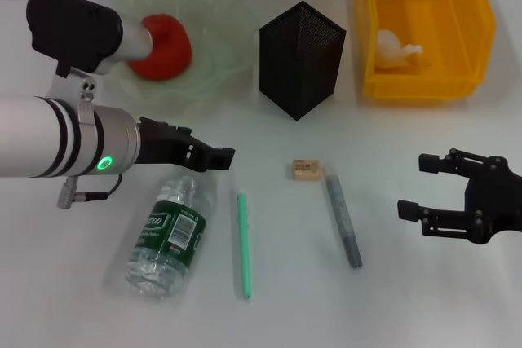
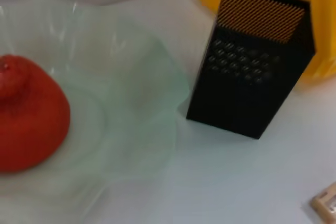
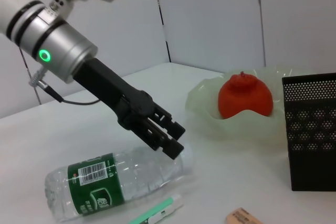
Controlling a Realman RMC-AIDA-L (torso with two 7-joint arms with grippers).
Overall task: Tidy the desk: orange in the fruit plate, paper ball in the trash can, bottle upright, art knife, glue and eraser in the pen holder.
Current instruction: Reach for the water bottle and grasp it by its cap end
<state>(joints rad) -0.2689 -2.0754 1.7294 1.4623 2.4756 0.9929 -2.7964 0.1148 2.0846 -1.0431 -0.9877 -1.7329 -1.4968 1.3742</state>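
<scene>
The bottle lies on its side near the front left; its cap end is hidden under my left gripper, which hovers just above it, open, with nothing between the fingers. The same gripper and bottle show in the right wrist view. The orange rests in the fruit plate. The paper ball lies in the trash can. The eraser, a grey stick and a green art knife lie in front of the pen holder. My right gripper is open and idle at the right.
The left arm's silver forearm spans the left side, partly over the plate. The pen holder stands between the plate and the trash can. The table edge and a grey wall run behind them.
</scene>
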